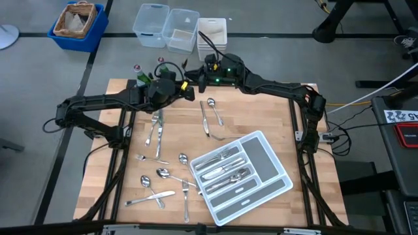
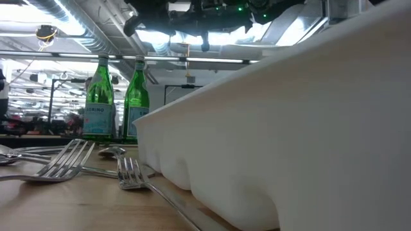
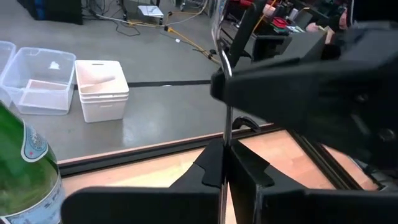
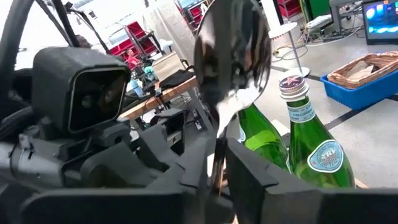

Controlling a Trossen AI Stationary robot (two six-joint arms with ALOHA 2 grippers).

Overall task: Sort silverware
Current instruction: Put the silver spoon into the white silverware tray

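Note:
My two grippers meet above the table's far middle: my left gripper (image 1: pixel 189 93) (image 3: pixel 227 165) is shut on one shiny spoon (image 4: pixel 233 50) and my right gripper is opening to let it go. Its bowl stands out past my right fingers. In the left wrist view its slim handle (image 3: pixel 226 118) shows edge-on. The white divided tray (image 1: pixel 264 156) lies at the near right with several pieces in it. Loose forks, spoons and knives lie flat on the wood at the middle (image 1: pixel 212 112), left (image 1: pixel 157 127) and near left (image 1: pixel 163 186). My left gripper pinches the spoon's handle (image 3: pixel 227 140) between its two fingers. The handle runs on straight out of the fingers, along them, to my right gripper. The spoon is lifted clear of the table. My right gripper is letting go of the spoon's handle just below the bowl (image 4: pixel 219 146), its two fingers opening around it. The bowl (image 4: pixel 233 43) sticks out beyond the fingertips, along the fingers. My left gripper's body lies close by in this view (image 4: pixel 124 162).
Two green glass bottles (image 1: pixel 140 73) (image 2: pixel 99 96) stand at the table's far left, close to my left arm. Clear and white bins (image 1: pixel 170 29) and a blue basket (image 1: pixel 77 23) sit on the floor beyond the far edge. Forks (image 2: pixel 64 163) lie beside the tray's wall (image 2: pixel 289 128).

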